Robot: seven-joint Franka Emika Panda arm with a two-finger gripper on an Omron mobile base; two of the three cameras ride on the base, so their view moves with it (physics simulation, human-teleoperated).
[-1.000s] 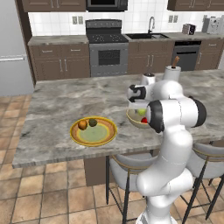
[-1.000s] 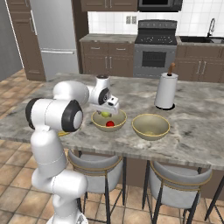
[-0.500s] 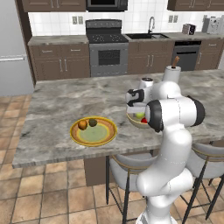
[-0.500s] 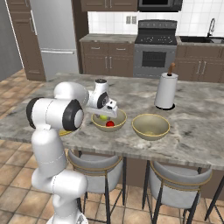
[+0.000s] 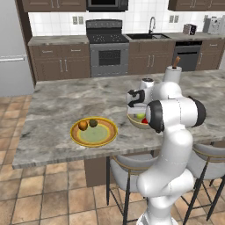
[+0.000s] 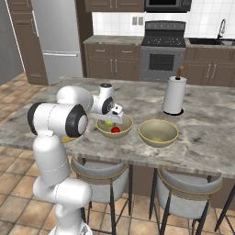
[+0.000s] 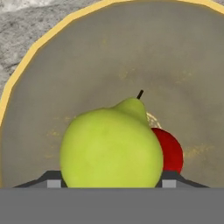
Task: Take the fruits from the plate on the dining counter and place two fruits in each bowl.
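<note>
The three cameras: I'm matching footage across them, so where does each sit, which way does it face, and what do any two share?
Left base view: behind the arm to its left, facing forward and down over the counter; shows plate, orange fruit, dark fruit, the arm at lower right.
Right base view: behind to its right; shows both bowls, near bowl, far bowl, arm at lower left.
Hand view: on the hand, looking into the near bowl at the pear between the gripper tips.
Shared: near bowl, pear and red fruit.

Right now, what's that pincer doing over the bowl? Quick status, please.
Pincer shut on yellow-green fruit, above near bowl. Red fruit already inside. Orange and dark fruits on plate. Second bowl empty. Nothing blocking.
</note>
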